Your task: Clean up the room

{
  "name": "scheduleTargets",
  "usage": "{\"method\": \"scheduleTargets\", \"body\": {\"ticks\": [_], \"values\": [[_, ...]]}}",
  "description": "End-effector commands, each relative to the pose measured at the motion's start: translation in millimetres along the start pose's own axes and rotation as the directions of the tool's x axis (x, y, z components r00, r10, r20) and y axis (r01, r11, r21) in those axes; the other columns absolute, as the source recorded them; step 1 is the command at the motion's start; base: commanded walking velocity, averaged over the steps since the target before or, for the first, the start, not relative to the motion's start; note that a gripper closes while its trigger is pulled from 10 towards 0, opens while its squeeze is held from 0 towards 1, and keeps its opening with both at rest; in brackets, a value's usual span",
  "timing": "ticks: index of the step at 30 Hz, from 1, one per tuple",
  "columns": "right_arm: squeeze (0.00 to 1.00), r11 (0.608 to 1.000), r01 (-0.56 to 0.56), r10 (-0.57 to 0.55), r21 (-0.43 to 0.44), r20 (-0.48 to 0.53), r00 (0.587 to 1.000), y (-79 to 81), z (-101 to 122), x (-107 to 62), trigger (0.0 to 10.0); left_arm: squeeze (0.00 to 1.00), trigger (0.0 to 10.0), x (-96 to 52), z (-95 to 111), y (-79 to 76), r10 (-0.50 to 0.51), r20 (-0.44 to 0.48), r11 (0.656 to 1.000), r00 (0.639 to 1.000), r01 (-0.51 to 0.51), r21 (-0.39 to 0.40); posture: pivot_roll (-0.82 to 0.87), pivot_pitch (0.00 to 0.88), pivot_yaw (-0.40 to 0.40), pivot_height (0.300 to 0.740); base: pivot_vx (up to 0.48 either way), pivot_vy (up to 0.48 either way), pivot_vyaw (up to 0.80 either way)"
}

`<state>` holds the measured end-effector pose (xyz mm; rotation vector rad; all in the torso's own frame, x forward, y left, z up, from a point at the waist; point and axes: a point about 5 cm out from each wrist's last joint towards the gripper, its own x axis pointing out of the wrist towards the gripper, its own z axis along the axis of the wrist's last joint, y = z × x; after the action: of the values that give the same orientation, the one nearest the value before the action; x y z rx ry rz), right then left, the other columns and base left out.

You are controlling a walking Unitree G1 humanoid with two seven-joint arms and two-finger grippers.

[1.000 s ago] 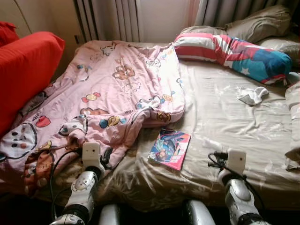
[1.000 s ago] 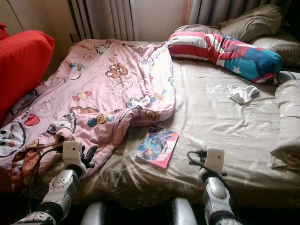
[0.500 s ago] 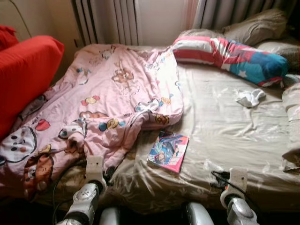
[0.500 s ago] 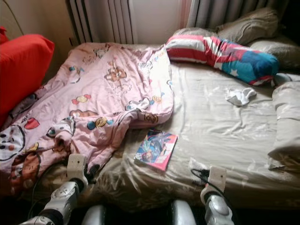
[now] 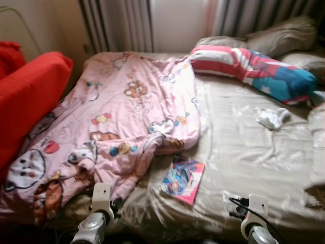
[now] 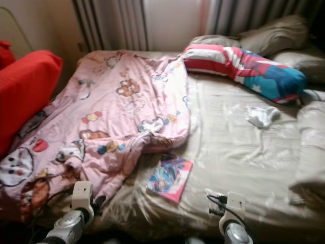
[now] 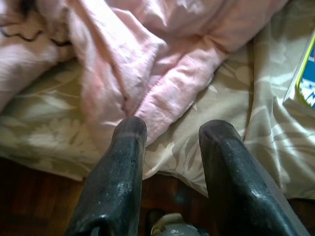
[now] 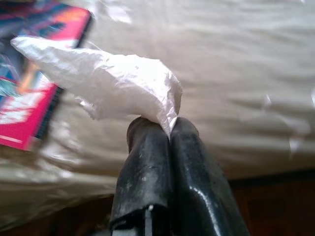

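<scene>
1. Right wrist view has the right gripper (image 8: 160, 125) pinched tight on a crumpled white tissue (image 8: 110, 83) at the near edge of the bed (image 5: 244, 152), so I'd say it's mid pickup and next needs a bin
2. Left gripper (image 7: 170, 135) has its fingers apart, holding nothing, just off the pink blanket (image 5: 122, 112)
3. Magazine (image 5: 183, 175) lies near, between the arms; a white sock (image 5: 273, 117) sits far right by the striped pillow (image 5: 254, 66)
4. Red cushion (image 5: 30, 96) far left, curtains behind

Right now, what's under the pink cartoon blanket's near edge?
The pink cartoon blanket lies on the beige sheet. Its hem stops short of the comic book, whose far end is in view. Anything else beneath is covered.
</scene>
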<state>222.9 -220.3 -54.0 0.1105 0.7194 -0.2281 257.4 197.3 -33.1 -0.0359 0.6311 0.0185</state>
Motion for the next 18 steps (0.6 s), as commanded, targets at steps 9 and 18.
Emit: {"method": "scheduleTargets", "body": {"ticks": [9,18], "values": [[0.0,0.998,-0.037,0.034,-0.044,-0.066,0.997,7.8,-13.3,-2.2,10.0,0.0,10.0,-1.1,-8.9,-3.7,0.0,-0.049,1.0,0.999,0.001,0.023,0.02,0.0,-0.028,0.74,0.0,0.0,0.0],[0.0,0.996,-0.054,0.044,-0.066,-0.148,0.988,8.9,-35.0,-8.5,10.0,0.0,10.0,-7.4,-28.0,0.7,0.028,-0.113,1.0,0.993,-0.028,0.007,0.02,0.0,-0.032,0.74,0.0,0.0,0.0]]}}
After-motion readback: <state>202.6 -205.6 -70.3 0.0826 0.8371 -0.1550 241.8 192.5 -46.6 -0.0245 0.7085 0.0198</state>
